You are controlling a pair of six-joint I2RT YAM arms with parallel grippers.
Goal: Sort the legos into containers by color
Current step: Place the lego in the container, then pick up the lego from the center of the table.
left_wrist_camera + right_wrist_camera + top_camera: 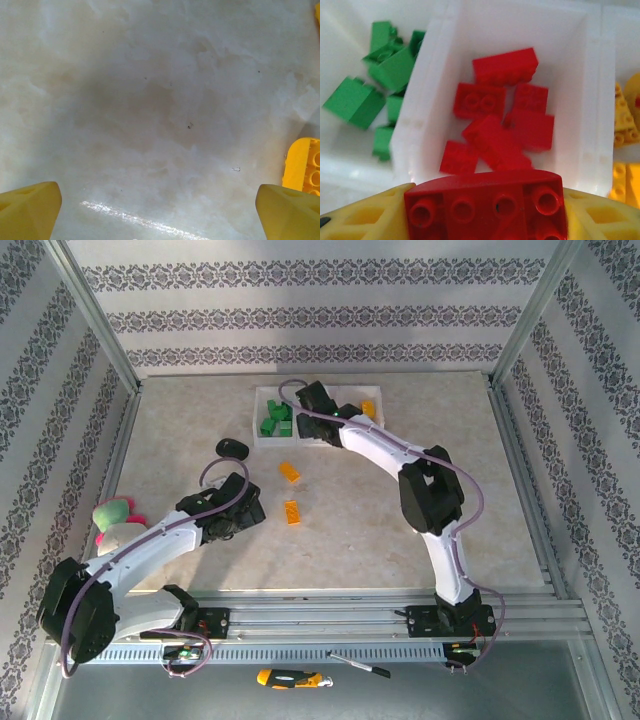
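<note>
From above, the right arm lies across the tray (262, 430). It hides the middle box and the tips of the right gripper there. The right wrist view shows more. The right gripper (485, 227) holds a red lego (485, 200) tight between its yellow fingers (365, 217), just over the middle box. The held lego is cut off at the bottom edge. Below it the red legos (500, 120) lie in a heap in that box. The green legos (375, 95) are in the left box. The yellow legos (625, 120) are in the right box, blurry and cut off at the side.

The left gripper (160, 215) is wide open with nothing in it, over bare counter (150, 100). A yellow lego (306, 165) sits near its right finger, half out of the picture.

The counter is pale and cloudy like stone, with a shiny streak. On it lie a loose orange lego (289, 471) and a second orange lego (292, 511), both apart from the tray. A black oval thing (232, 447) lies near the tray. A plush toy (115, 515) sits by the left arm, partly hidden. The walls (320, 315) have striped, patterned paper. A screwdriver (290, 678) lies below the rail.
</note>
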